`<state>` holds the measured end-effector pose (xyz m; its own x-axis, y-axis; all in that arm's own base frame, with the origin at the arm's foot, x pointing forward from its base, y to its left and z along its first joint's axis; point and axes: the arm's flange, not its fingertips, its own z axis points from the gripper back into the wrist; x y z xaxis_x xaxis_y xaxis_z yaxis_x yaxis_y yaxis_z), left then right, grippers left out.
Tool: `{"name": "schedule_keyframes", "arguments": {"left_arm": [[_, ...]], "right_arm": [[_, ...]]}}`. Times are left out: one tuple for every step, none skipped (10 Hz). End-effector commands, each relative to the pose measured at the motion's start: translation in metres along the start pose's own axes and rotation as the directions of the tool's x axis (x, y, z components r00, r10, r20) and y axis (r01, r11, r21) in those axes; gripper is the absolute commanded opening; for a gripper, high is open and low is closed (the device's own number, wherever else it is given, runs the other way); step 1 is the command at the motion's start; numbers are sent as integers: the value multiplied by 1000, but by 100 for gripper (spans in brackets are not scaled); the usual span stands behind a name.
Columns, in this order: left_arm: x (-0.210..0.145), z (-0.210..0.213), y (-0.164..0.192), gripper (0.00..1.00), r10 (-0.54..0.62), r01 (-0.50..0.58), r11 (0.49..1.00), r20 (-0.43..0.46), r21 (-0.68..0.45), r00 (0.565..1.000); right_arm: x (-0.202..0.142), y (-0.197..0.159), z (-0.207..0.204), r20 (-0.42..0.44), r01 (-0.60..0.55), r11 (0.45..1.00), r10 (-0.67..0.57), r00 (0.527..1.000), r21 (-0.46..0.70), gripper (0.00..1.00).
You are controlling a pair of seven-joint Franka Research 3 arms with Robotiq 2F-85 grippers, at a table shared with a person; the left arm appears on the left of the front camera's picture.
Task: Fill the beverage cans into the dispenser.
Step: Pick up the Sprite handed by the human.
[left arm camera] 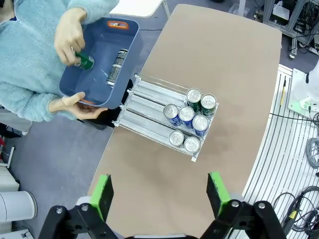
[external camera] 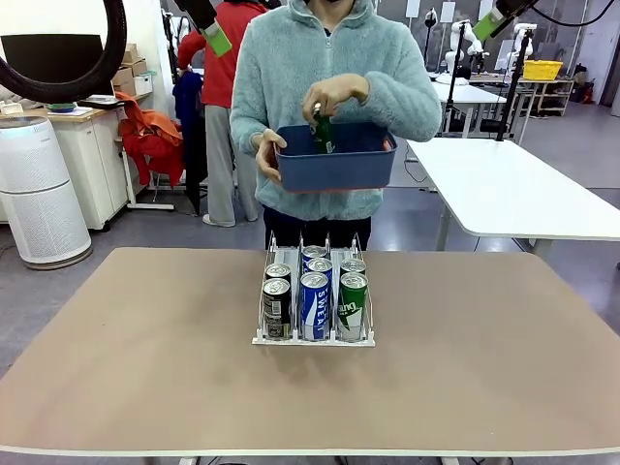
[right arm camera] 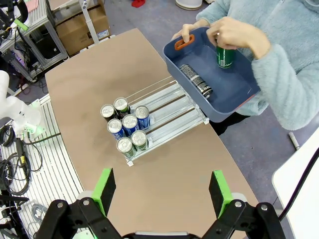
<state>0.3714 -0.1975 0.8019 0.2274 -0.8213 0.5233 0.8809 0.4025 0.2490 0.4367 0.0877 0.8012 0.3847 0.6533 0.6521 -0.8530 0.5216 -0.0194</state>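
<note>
The white dispenser (external camera: 260,338) (left arm camera: 144,104) (right arm camera: 172,107) stands mid-table and holds several beverage cans at its front lip: black (external camera: 277,308), blue (external camera: 314,306) and green (external camera: 352,306). Across the table a person holds a dark blue bin (external camera: 349,167) (left arm camera: 97,45) (right arm camera: 234,92) and grips an upright green can (external camera: 324,134) (left arm camera: 86,61) (right arm camera: 226,56) inside it. A black can (left arm camera: 117,67) (right arm camera: 195,80) lies in the bin. My left gripper (left arm camera: 159,194) and right gripper (right arm camera: 162,191) hang open high above the table, with nothing between their fingers.
The brown table (external camera: 145,368) has bare room on both sides of the dispenser. A white table (external camera: 504,184) stands behind at the right, and a white air purifier (external camera: 39,194) stands on the floor at the left.
</note>
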Motion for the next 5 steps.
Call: {"name": "schedule_keyframes", "arguments": {"left_arm": [[-4,0,1,100,-3,3,1000,-14,0,1000],[-4,0,1,100,-3,3,1000,-14,0,1000],[-4,0,1,100,-3,3,1000,-14,0,1000],[-4,0,1,100,-3,3,1000,-14,0,1000],[-4,0,1,100,-3,3,1000,-14,0,1000]], "right_arm": [[0,1,0,-1,7,1000,-7,1000,2,100],[0,1,0,-1,7,1000,-7,1000,2,100],[0,1,0,-1,7,1000,-7,1000,2,100],[0,1,0,-1,7,1000,-7,1000,2,100],[0,1,0,-1,7,1000,-7,1000,2,100]]}}
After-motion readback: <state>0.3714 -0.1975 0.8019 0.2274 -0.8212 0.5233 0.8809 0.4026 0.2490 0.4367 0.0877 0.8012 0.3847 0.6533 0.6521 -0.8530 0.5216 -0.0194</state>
